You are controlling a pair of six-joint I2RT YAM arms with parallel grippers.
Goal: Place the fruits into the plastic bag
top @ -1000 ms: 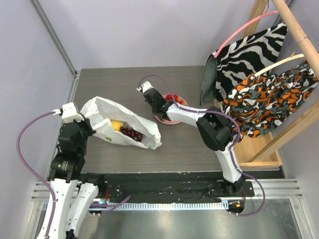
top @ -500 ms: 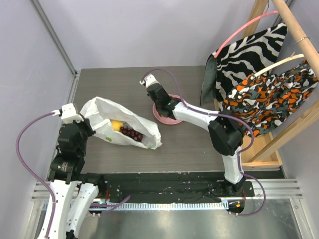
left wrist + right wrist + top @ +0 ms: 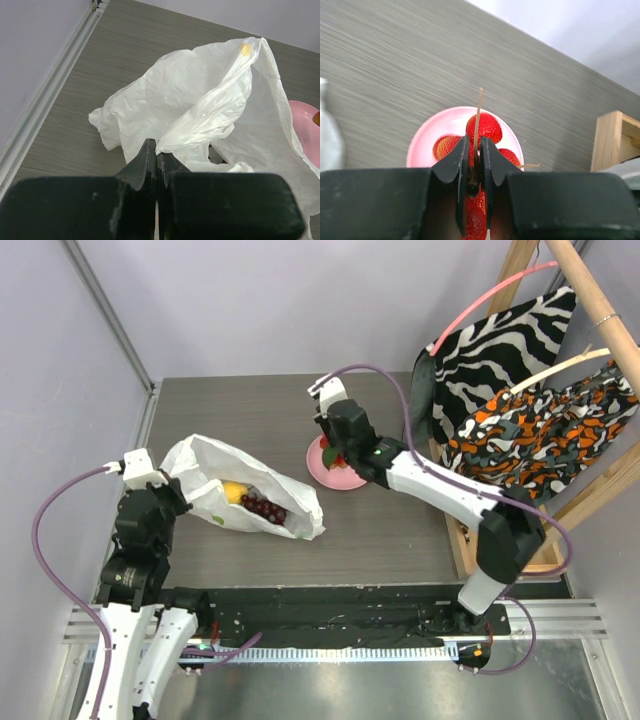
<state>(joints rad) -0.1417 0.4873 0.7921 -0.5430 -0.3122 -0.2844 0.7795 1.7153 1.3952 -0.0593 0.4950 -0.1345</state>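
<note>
The plastic bag (image 3: 205, 462) lies open at the left of the table, with a yellow lemon (image 3: 234, 491) and a dark grape bunch (image 3: 263, 507) inside. My left gripper (image 3: 157, 150) is shut on a fold of the plastic bag (image 3: 200, 100) at its near edge. My right gripper (image 3: 474, 145) hangs just above the pink plate (image 3: 427, 142), shut on the thin stalk of a bunch of red strawberries. The strawberries (image 3: 485, 126) hang from the stalk above the plate (image 3: 318, 472).
A wooden rack (image 3: 520, 270) stands along the right side, hung with a zebra-striped cloth (image 3: 490, 340) and an orange patterned cloth (image 3: 540, 435). Its post (image 3: 610, 140) is close to the plate. Walls close in the left and far sides.
My right arm lifted the bunch of strawberries off the pink plate, now held above the plate. The left arm and the bag stayed put.
</note>
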